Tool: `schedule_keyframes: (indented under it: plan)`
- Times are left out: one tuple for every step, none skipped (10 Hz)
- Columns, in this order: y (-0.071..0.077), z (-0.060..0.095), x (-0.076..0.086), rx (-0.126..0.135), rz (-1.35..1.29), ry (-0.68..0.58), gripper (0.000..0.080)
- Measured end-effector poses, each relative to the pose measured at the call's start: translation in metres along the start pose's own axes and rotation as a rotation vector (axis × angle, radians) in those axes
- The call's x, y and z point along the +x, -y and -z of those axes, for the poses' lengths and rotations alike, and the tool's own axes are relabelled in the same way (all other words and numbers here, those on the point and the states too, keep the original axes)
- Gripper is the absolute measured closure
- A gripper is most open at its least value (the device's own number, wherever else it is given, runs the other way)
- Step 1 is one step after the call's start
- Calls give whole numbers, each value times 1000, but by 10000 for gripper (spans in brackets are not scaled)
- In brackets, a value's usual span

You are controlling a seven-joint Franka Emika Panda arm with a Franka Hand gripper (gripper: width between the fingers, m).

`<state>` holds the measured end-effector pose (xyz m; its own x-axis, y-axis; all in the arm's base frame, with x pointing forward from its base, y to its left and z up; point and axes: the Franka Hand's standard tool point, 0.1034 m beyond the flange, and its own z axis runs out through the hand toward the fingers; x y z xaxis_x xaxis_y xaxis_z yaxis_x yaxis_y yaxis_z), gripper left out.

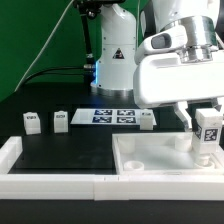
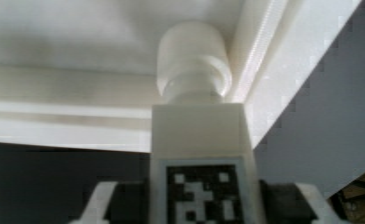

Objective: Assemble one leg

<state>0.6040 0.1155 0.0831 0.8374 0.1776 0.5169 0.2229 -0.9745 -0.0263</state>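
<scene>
My gripper [image 1: 206, 141] is shut on a leg [image 1: 209, 127], a small white block with a black-and-white tag, at the exterior view's right. It holds the leg over the right corner of the large white tray-like piece [image 1: 150, 158]. In the wrist view the leg [image 2: 200, 140] sits between my two fingers [image 2: 108, 203], tag facing the camera. Its round peg end [image 2: 197, 60] points into the tray's inner corner [image 2: 277, 40]; I cannot tell whether it touches. Three more legs stand on the black table: two at the left [image 1: 32, 122] [image 1: 61, 120] and one in the middle [image 1: 147, 119].
The marker board [image 1: 110, 115] lies flat behind the legs. A white raised border [image 1: 50, 182] runs along the table's front and left edge. The arm's white base [image 1: 115, 55] stands at the back, with cables to its left.
</scene>
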Motion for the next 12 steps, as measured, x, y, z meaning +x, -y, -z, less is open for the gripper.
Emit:
schedule_keyframes:
  plan:
    - [-1,0,1,-1,0,-2,509]
    - [-1,-1,2,-1,-1,-5,509]
    - [-1,-3,1,0,-1,-3,509]
    - [0,-6,-1,1,-1,1,509]
    - [0,-7,-2,1,-2,2,509]
    - [0,-8,-3,2,-2,4,509]
    - [0,-9,-4,2,-2,6,509]
    - [0,-10,-6,2,-2,9,509]
    - [-1,-11,-6,0,-2,1,509]
    - [-2,-12,-8,-2,-1,-8,509]
    - [-2,-14,-10,-3,-1,-11,509]
    - [-2,-14,-10,-3,-1,-11,509]
